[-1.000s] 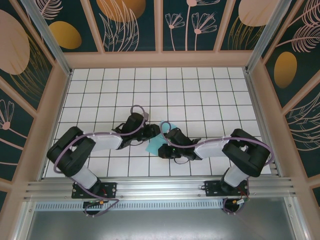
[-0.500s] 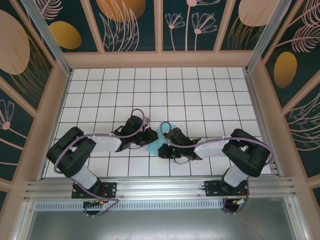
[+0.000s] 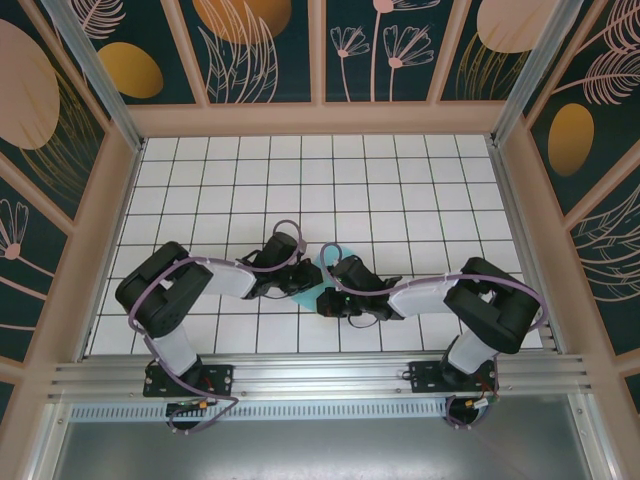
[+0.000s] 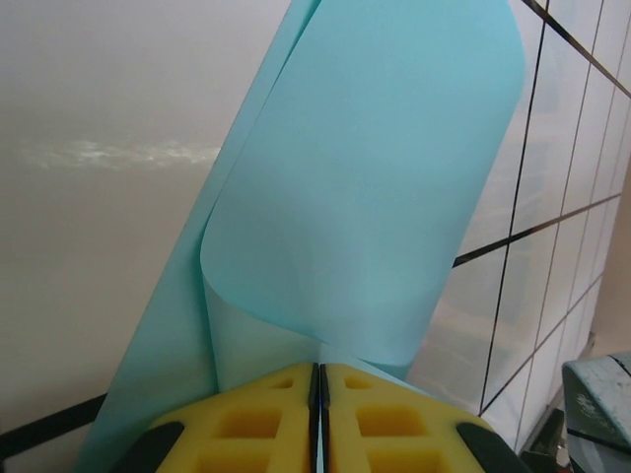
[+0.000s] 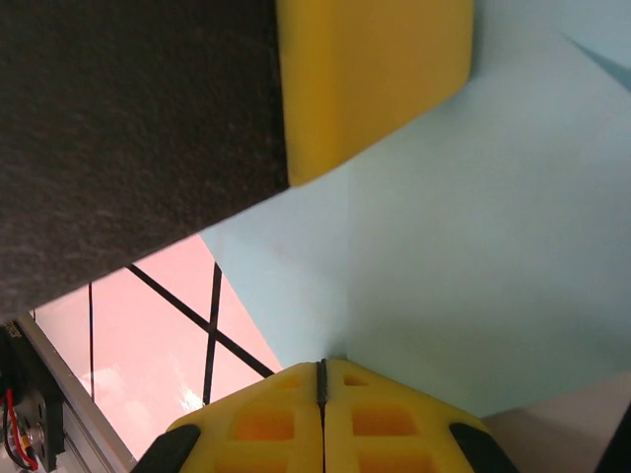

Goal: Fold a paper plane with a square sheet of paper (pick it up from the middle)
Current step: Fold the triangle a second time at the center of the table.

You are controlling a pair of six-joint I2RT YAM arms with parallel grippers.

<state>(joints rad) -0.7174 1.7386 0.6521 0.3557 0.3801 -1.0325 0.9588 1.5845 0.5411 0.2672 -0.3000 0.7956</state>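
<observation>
Looking down at your tiled desk (image 3: 400, 200), you have the square sheet of paper (image 4: 365, 197) near its front middle, curled over on itself. Your left gripper (image 4: 317, 379) pinches one edge and your right gripper (image 5: 321, 370) pinches another, both pressed tight on it.

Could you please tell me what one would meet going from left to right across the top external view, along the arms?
left arm → left pincer → right pincer → right arm. The square sheet of paper is pinched by both shut pincers where they meet, so I leave it unplaced.
</observation>
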